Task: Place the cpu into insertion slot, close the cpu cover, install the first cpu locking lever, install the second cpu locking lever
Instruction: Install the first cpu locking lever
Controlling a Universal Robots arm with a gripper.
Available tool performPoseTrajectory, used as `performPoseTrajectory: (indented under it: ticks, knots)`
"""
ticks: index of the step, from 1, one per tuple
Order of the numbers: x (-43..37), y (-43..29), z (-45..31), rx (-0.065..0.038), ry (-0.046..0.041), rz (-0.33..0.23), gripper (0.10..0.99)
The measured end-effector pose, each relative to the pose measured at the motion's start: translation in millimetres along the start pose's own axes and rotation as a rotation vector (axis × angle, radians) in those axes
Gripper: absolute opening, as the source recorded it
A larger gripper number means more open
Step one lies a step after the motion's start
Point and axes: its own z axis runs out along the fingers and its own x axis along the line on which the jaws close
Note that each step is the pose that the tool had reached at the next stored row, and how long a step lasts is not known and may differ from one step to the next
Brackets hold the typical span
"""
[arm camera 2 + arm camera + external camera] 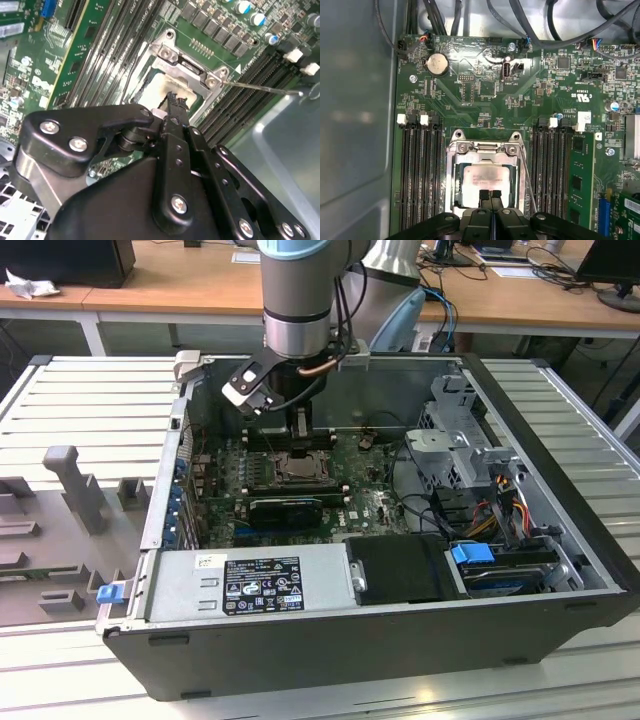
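Here, jaws pinched shut — tips (484, 196) over the cpu (485, 177), cpu cover (454, 175) down around it

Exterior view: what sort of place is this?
Probably a robotics lab or workshop: an open computer case lies on a slatted metal table, wooden desks with cables stand behind, and the gripper hangs over its motherboard.

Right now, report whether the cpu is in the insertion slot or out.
In: the cpu sits flat and square within the insertion slot.
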Motion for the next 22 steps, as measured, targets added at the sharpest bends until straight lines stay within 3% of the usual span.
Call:
performPoseTrajectory:
  ticks: [4, 7, 8, 10, 12, 14, 16, 22]
  knots:
    - [-0.1, 0.3, -7.1, 0.000, 0.0001, 0.000, 0.106]
    - [-0.1, 0.8, -18.6, 0.000, 0.0000, 0.000, 0.106]
    - [-0.2, 1.0, -24.6, 0.000, 0.0001, 0.000, 0.106]
    - [-0.4, 1.8, -45.2, 0.000, 0.0001, 0.000, 0.106]
    - [-0.4, 2.1, -51.7, 0.000, 0.0000, 0.000, 0.106]
    - [-0.4, 2.1, -52.5, 0.000, 0.0007, -0.016, 0.106]
    - [-0.5, 2.2, -52.5, 0.000, -0.0001, -0.079, 0.106]
    - [-0.4, 2.1, -52.5, -0.001, -0.0044, -0.186, 0.106]
